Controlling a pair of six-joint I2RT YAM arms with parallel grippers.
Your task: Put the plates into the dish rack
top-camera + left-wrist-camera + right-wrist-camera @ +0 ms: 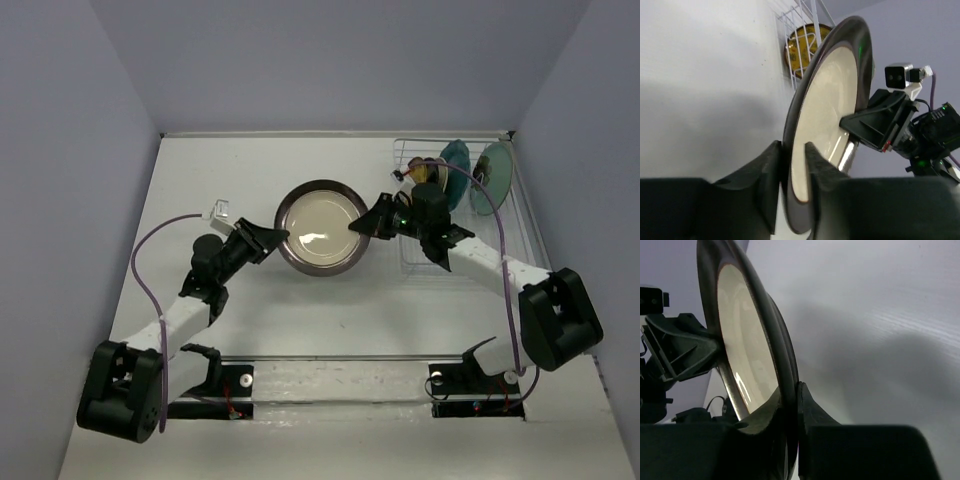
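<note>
dark-rimmed cream plate (321, 226) faces up, left fingers (761, 181) and right fingers (814, 412) pinching opposite rims

A flat white rectangular table (300, 325) is lying inside an enclosure. A plain pale lavender-grey left wall (60, 200), a matching back wall (330, 60) and a matching right wall (590, 110) are standing around it. Soft, even light is falling from above, throwing faint grey shadows on the table, and a pale glossy strip (340, 378) along its near edge is catching the glare.
</note>
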